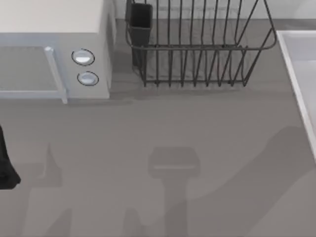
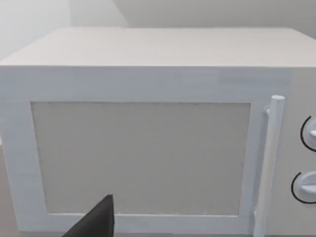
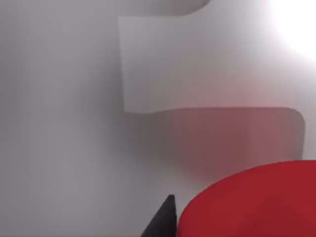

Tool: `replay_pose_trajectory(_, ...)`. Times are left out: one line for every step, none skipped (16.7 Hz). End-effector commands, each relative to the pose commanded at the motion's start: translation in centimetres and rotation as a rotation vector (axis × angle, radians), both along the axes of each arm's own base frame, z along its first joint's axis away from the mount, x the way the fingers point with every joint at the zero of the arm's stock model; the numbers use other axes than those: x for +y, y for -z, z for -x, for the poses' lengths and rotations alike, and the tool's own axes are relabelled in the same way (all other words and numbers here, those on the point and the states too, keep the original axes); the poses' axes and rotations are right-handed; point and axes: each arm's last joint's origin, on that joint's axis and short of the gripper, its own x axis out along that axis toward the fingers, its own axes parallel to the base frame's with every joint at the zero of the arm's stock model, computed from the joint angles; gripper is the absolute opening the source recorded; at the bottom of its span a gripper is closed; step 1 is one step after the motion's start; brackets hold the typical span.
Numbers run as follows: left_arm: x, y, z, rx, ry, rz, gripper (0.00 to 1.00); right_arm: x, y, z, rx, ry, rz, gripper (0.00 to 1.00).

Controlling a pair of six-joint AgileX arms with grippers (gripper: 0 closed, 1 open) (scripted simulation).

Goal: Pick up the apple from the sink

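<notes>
In the right wrist view the smooth, plain, bright red rounded apple (image 3: 256,202) bulks large and very close, its curved skin matte and unmarked. Just beside it a dark, pointed fingertip (image 3: 163,219) of the right pincer pokes in; whether that pincer is apart or together I cannot tell. The apple lies inside the light grey-white rectangular sink (image 3: 74,148), whose smooth walls take a soft red tint from the fruit and meet at a rounded corner.

From above, the flat matte grey bench (image 1: 148,128) spreads across the middle, carrying soft shadows of the arms. At the far left edge a black part of the left arm (image 1: 6,168) hangs low over the bench, well apart from the sink. In the left wrist view one black, angular fingertip (image 2: 96,219) of the left pincer shows; I cannot tell its state either.

The sink's raised pale rim (image 1: 296,84) runs down the right edge of the top view.

Farther back on the left stands the white box-shaped microwave (image 1: 54,19), with a flat cream top, a grey glass door panel, a slim upright bar handle (image 2: 269,163) and two round knobs (image 1: 83,57) stacked one above the other. To its right sits a black wire dish rack (image 1: 197,49) of thin upright rods, a dark square cup holder (image 1: 140,22) at its left corner.
</notes>
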Motion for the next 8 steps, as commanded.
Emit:
replay_pose_trajectory(0.0, 0.0, 0.0, 0.0, 0.0, 0.0, 1.0, -0.1, -1.1, -0.4, -0.001, 0.0, 0.0, 0.0)
replay_pose_trajectory(0.0, 0.0, 0.0, 0.0, 0.0, 0.0, 1.0, -0.3, -2.4, -0.9, 0.001, 0.0, 0.0, 0.0)
replay_pose_trajectory(0.0, 0.0, 0.0, 0.0, 0.0, 0.0, 1.0, -0.4, -3.9, -1.3, 0.006, 0.0, -0.002, 0.0)
replay_pose_trajectory(0.0, 0.0, 0.0, 0.0, 0.0, 0.0, 1.0, -0.5, -5.7, -1.5, 0.014, 0.0, -0.004, 0.0)
replay_pose_trajectory(0.0, 0.0, 0.0, 0.0, 0.0, 0.0, 1.0, -0.5, -7.6, -1.7, 0.023, 0.0, -0.006, 0.0)
replay_pose_trajectory(0.0, 0.0, 0.0, 0.0, 0.0, 0.0, 1.0, -0.6, -9.6, -1.7, 0.031, 0.0, -0.008, 0.0)
replay_pose_trajectory(0.0, 0.0, 0.0, 0.0, 0.0, 0.0, 1.0, -0.5, -11.7, -1.6, 0.039, 0.0, -0.01, 0.0)
replay_pose_trajectory(0.0, 0.0, 0.0, 0.0, 0.0, 0.0, 1.0, -0.4, -13.8, -1.4, 0.044, 0.001, -0.012, 0.0)
